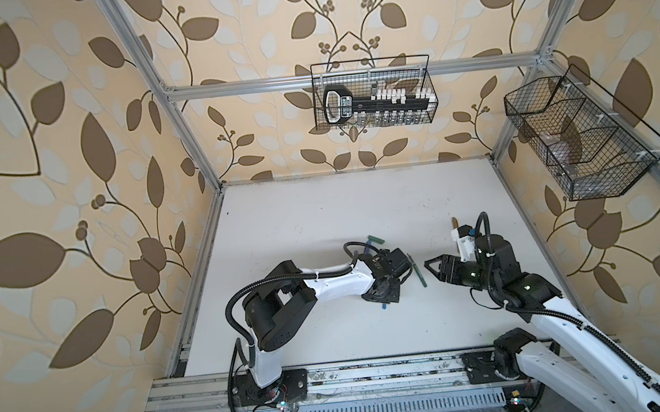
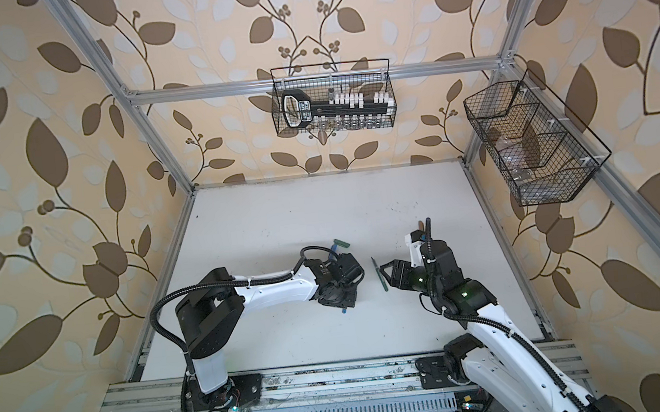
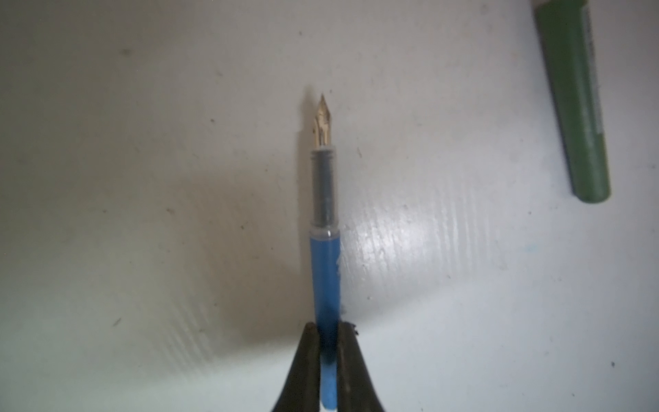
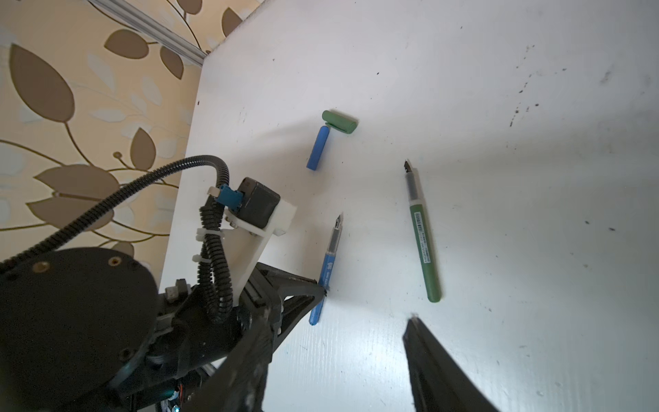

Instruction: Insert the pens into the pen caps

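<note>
Left gripper (image 3: 330, 326): black jaws clenched on the slim blue plastic pen (image 3: 325, 271), metal nib bared, apparently for capping.
Right gripper (image 1: 430, 271): released, empty, near the smooth dark-green pen (image 4: 422, 242), which lies flat on the scuffed white table (image 4: 499, 178).
Beyond: stubby blue cap (image 4: 318, 148) touching the matte green cap (image 4: 340, 121); both unfilled.

The white table (image 1: 321, 216) is scuffed, with dark specks. A green pen (image 4: 422, 242) lies uncapped between the left gripper (image 4: 322, 289) and the right gripper (image 1: 431, 269), touching neither. A blue pen (image 4: 331, 255) lies flat, its barrel pinched in the left gripper. Beyond its nib, a blue cap (image 4: 318, 148) touches a green cap (image 4: 340, 121).
</note>
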`<action>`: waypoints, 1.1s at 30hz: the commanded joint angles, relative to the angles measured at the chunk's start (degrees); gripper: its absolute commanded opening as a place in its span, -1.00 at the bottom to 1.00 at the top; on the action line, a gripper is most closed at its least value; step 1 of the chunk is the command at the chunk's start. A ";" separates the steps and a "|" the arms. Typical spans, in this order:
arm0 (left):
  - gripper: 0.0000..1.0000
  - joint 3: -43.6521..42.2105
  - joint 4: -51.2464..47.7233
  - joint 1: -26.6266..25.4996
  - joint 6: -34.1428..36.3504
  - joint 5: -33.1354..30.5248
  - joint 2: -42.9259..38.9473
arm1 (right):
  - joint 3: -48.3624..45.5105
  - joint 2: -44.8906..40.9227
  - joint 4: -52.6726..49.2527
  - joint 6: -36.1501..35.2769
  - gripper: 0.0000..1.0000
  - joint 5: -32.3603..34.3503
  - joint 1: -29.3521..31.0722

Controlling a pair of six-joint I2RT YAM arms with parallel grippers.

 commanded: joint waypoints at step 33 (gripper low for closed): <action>-0.57 -7.40 2.71 -0.14 -10.77 -2.81 -2.42 | 2.02 0.74 -0.99 -1.21 0.24 2.01 -0.88</action>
